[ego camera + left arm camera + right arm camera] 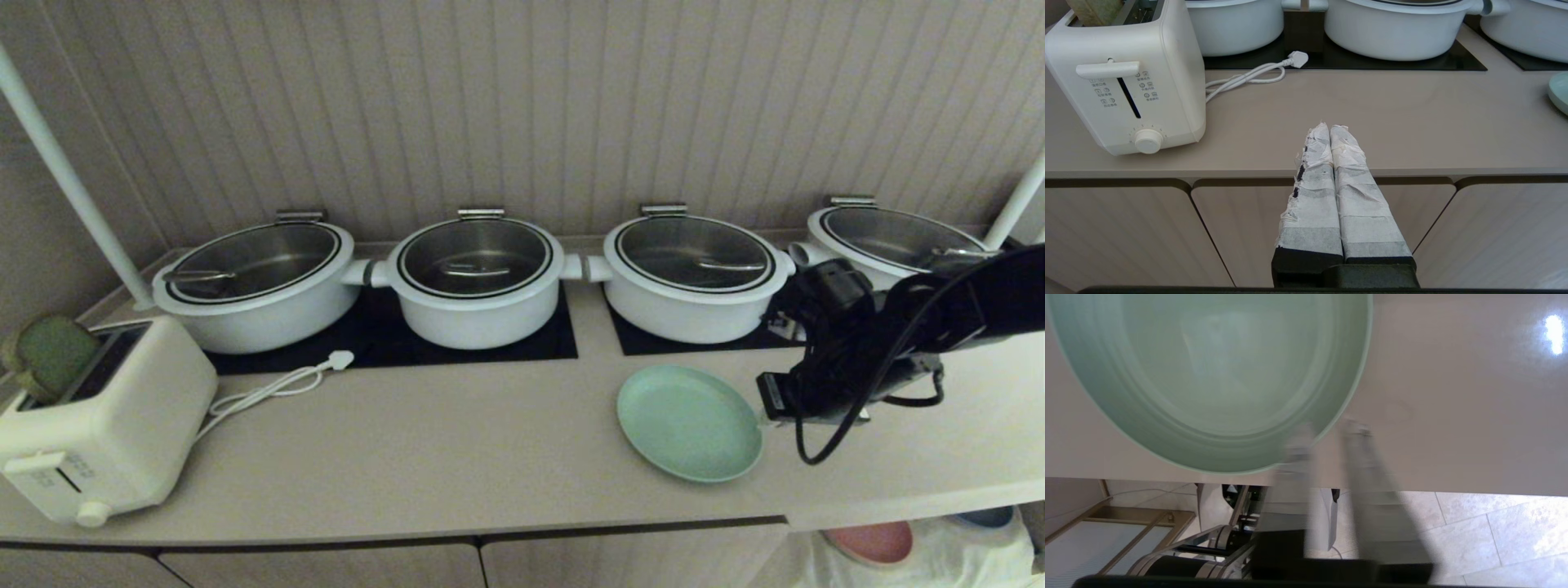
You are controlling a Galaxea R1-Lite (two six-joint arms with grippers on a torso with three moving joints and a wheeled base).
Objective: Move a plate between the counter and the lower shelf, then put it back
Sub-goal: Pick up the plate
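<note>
A: How many pots were there?

B: Four white pots [476,282] in a row along the back of the counter [457,441], on black hob panels. One toaster [98,416] stood at the left end, its cord [273,388] loose on the worktop.

A: And the plate?

B: One pale green plate [690,420] lay flat on the counter, close to the front edge, in front of the third pot. Bare worktop stretched between it and the toaster.

A: The hands?

B: The right gripper [1327,430] sat at the plate's rim with its fingers parted, one over the rim, the other on the counter side. The left gripper [1329,132] hung before the cabinet doors, fingers pressed together, holding nothing.
</note>
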